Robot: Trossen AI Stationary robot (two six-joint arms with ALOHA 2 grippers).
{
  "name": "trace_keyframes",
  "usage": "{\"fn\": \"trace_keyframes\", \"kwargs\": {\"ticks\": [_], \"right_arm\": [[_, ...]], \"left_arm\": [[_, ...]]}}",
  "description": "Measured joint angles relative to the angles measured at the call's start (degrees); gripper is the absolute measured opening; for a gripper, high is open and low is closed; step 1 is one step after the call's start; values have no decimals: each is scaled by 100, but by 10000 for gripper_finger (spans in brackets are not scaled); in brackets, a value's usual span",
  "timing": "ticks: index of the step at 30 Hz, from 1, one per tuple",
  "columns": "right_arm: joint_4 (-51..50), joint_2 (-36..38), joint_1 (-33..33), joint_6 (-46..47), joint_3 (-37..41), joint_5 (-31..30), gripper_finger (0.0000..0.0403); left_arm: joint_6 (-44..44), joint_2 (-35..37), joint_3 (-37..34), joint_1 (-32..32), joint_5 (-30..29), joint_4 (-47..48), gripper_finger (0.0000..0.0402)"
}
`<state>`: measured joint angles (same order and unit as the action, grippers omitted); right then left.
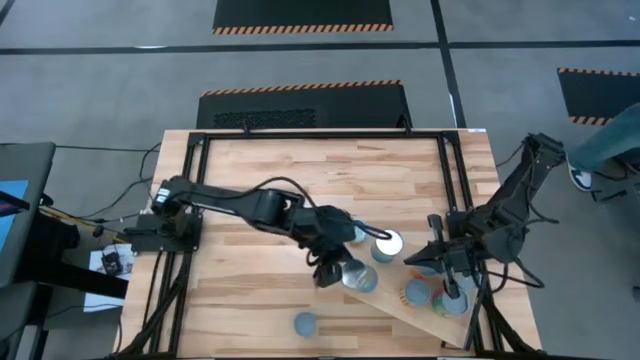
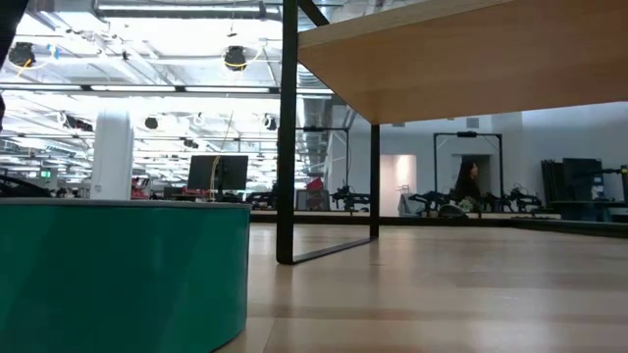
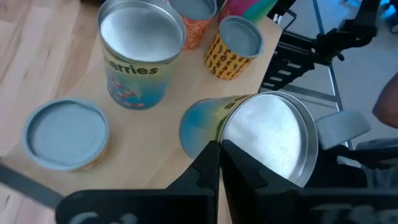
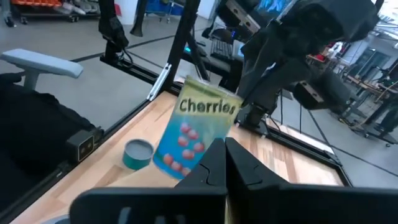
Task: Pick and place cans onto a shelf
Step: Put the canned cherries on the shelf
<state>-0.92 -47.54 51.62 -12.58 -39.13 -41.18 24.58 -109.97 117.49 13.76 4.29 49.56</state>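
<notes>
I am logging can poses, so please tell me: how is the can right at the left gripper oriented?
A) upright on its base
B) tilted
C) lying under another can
B: the can at the left gripper leans with its silvery top turned sideways, while the neighbouring cans on the shelf stand upright.

You count at least seven cans (image 1: 387, 244): six on or over the one shelf (image 1: 395, 312), one can alone (image 1: 305, 323) on the surface (image 1: 250, 170) beside that shelf. Two arms (image 1: 230, 200).
</notes>
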Motion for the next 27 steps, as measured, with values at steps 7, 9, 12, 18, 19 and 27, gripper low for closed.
{"fn": "trace_keyframes", "kwargs": {"ticks": [7,9,12,18,19,27], "right_arm": [[-5,-12,171,2,0,-202,8],[-5,-12,170,2,1,-237,8],[-4,-12,167,2,0,-248,8],[0,-13,166,2,0,-246,8],[2,-12,166,2,0,-248,8],[-9,-12,166,7,0,-246,8]], "left_arm": [[194,-191,53,0,-115,-59,0],[243,-184,46,-16,-259,-169,0],[286,-184,45,-66,-301,-141,0],[415,-312,37,-143,-201,-121,0],[421,-358,29,-156,-127,-62,0],[474,-455,37,-197,57,-204,0]]}}
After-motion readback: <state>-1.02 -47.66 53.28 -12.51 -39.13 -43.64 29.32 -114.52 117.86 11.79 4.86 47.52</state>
